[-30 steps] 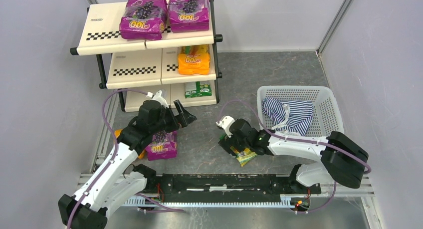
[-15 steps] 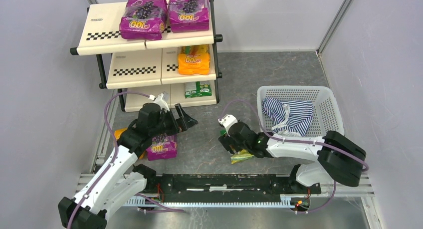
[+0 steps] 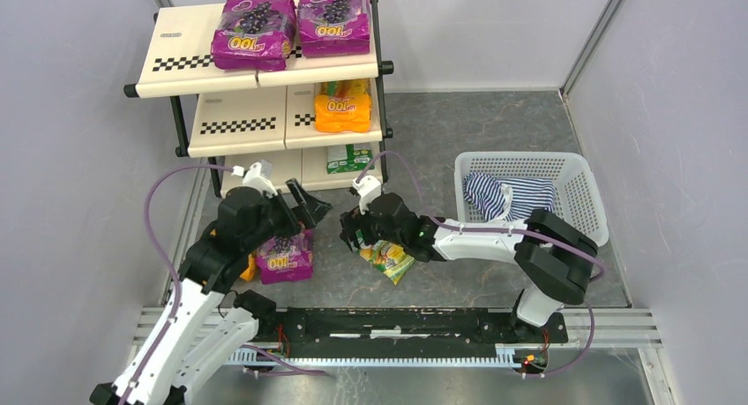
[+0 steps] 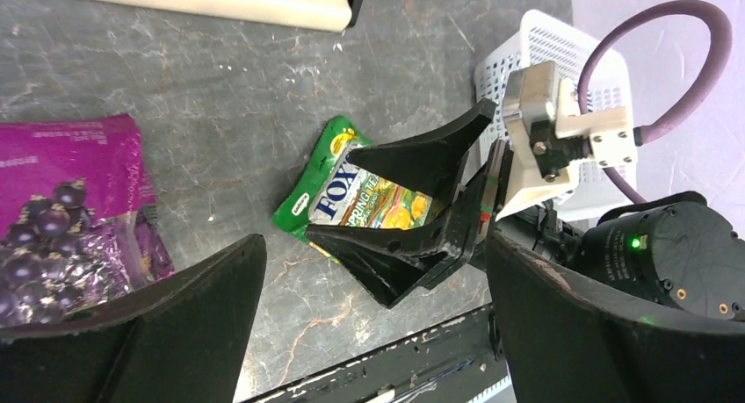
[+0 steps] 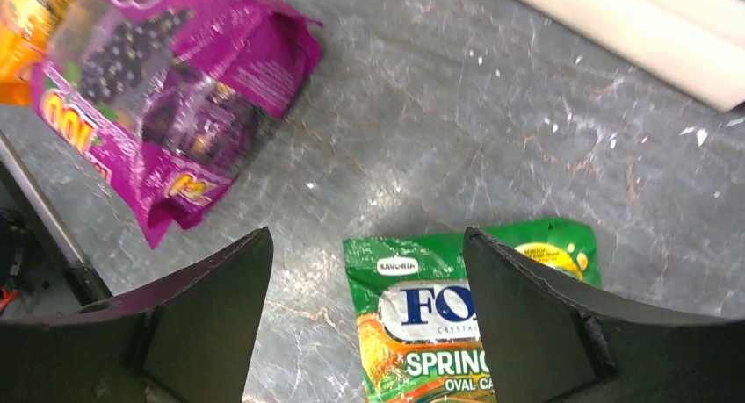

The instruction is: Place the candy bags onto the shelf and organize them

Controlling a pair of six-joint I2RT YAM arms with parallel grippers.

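The shelf stands at the far left of the table. On its top tier, toward the right end, the first grape bag lies just left of the second grape bag. The middle-tier bag and the bottom-tier bag sit at the right ends of their tiers. Near left, the third grape bag lies partly on another bag; the fruit-candy bag lies to its right. At the right, the basket holds the cloth.

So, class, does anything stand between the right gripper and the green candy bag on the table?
Nothing visible does. The right gripper hangs open over the green candy bag, with one finger above it, the other off to one side and only bare table around it.
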